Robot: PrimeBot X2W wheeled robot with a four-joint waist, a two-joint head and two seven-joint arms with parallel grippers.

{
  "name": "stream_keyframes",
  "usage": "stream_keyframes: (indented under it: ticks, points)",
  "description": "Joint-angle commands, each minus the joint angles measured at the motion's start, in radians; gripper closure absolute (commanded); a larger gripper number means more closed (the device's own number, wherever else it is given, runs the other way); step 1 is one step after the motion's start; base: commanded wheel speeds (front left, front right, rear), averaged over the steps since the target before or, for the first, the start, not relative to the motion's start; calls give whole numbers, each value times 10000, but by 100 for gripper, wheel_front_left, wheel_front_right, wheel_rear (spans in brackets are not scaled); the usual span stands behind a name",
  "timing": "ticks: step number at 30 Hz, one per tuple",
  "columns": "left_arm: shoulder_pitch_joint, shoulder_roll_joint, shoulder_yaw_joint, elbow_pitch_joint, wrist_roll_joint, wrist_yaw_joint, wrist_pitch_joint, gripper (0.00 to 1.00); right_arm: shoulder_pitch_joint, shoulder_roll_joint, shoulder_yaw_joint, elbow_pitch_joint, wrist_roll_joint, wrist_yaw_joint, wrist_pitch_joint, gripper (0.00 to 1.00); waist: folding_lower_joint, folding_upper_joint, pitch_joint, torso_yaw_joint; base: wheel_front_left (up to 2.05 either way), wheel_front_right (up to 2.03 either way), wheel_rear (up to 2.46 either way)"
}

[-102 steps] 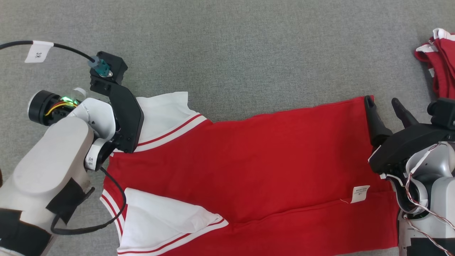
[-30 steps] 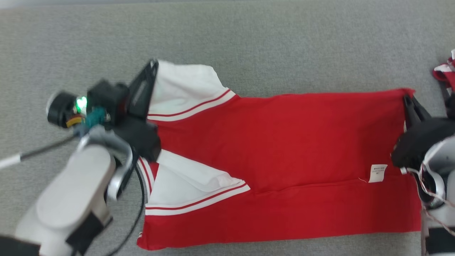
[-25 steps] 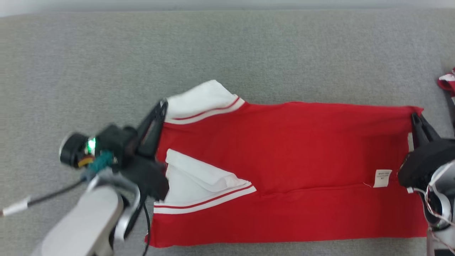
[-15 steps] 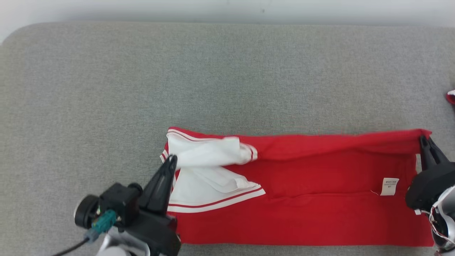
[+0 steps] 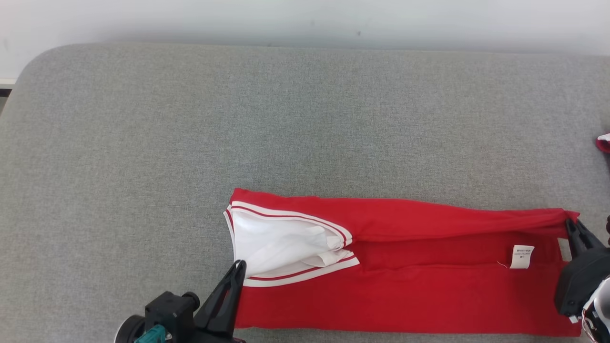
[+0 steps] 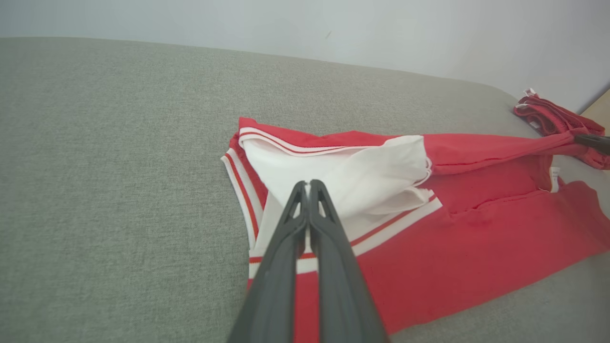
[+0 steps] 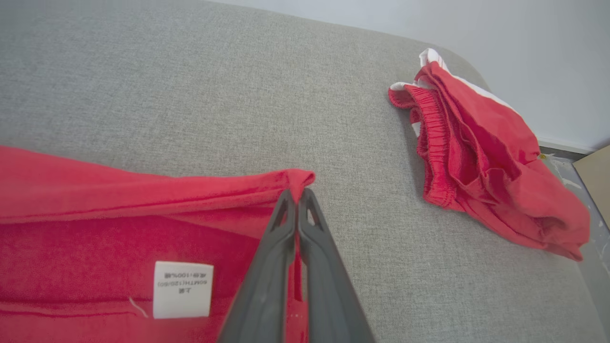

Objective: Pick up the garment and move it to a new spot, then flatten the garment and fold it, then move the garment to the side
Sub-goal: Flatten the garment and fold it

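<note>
The garment (image 5: 429, 295) is red with white, red-striped sleeves and lies lengthwise on the grey cushion, its far long edge doubled over towards me. My left gripper (image 5: 239, 265) rises from the bottom edge, shut, tips pinching the white sleeve cloth. In the left wrist view that gripper (image 6: 307, 183) meets the white sleeve on the garment (image 6: 476, 238). At the right end, my right gripper (image 5: 571, 225) is shut on the red corner. The right wrist view shows that corner of the garment (image 7: 95, 200) peaking at the right gripper (image 7: 298, 193).
A second red and white heap of clothing (image 7: 476, 157) lies past the right end, its edge at the border of the head view (image 5: 604, 142). The grey cushion (image 5: 190, 119) ends at a pale wall behind and rounds off at the far left. A white label (image 5: 522, 256) lies near the right end.
Both grippers drew the garment's far edge towards me, folding it over lengthwise; the far sleeve now lies on the near one. The head camera tilted, so the whole picture shifted.
</note>
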Motion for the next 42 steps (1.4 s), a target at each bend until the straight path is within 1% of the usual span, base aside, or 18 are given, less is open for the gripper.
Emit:
stream_keyframes:
  ticks: [1,5,6,7,8,11,12,13,14,20,25,28,30,32,34,36,39,42]
  points:
    - [159,-11,-7,32,-71,21,-17,100,160,-141,89,-82,68,7,66,100,1,1,-29,-3,0,0,0]
    - [417,-11,-124,230,-173,39,43,100,583,-252,76,-190,148,7,427,100,1,1,-142,-39,0,0,0]
    - [457,-35,-154,267,-195,18,28,100,649,-221,91,-198,176,7,476,53,1,1,-168,-48,0,0,0]
    - [457,-35,-154,267,-195,18,28,100,649,-221,91,-198,176,7,476,53,1,1,-168,-48,0,0,0]
    - [508,-45,-194,331,-210,15,48,100,683,-162,57,-215,215,7,518,0,1,1,-191,-60,0,0,0]
    - [580,25,-411,563,-35,86,206,100,864,-4,-4,-228,292,7,580,0,1,1,-311,-80,0,0,0]
    - [613,22,-474,640,5,116,261,62,935,77,-84,-232,322,7,606,0,1,1,-370,-77,0,0,0]
    - [631,34,-525,710,48,127,284,19,1008,139,-171,-253,342,7,651,0,1,1,-415,-70,0,0,0]
    - [648,42,-546,799,95,169,280,0,1096,232,-250,-283,375,7,684,0,1,1,-480,-64,0,0,0]
    - [734,131,-541,1154,267,414,156,0,1382,877,-950,-500,510,7,576,0,1,1,-880,-78,0,0,0]
    - [788,210,-240,1275,651,796,-642,0,1465,1545,-1344,-726,745,7,253,0,1,1,-1156,-98,0,0,0]
    - [865,104,76,1316,964,969,-1017,0,1344,2032,-1629,-820,919,7,-92,0,1,1,-1268,-78,0,0,0]
    - [927,-5,367,1310,1204,1062,-1135,0,1300,2247,-1742,-795,1040,7,-283,0,1,1,-1320,-57,0,0,0]
    - [965,-198,808,1164,1478,1132,-1173,0,1313,2419,-1746,-698,1214,7,-470,0,1,1,-1356,-10,0,0,0]
    - [1114,-372,1316,916,2049,1167,-1174,0,1293,2548,-1803,-578,1353,7,-667,0,1,1,-1379,27,0,0,0]
    - [1380,-598,1877,628,2616,1148,-1170,0,1259,2621,-1881,-470,1457,7,-848,0,1,1,-1390,48,0,0,0]
    - [1791,-1094,2841,189,3211,980,-1173,0,1250,2713,-1878,-222,1493,7,-1100,0,1,1,-1428,92,0,0,0]
    - [2212,-1627,3709,-40,3655,533,-1174,0,1218,2737,-1872,44,1486,7,-1296,0,1,1,-1478,117,0,0,0]
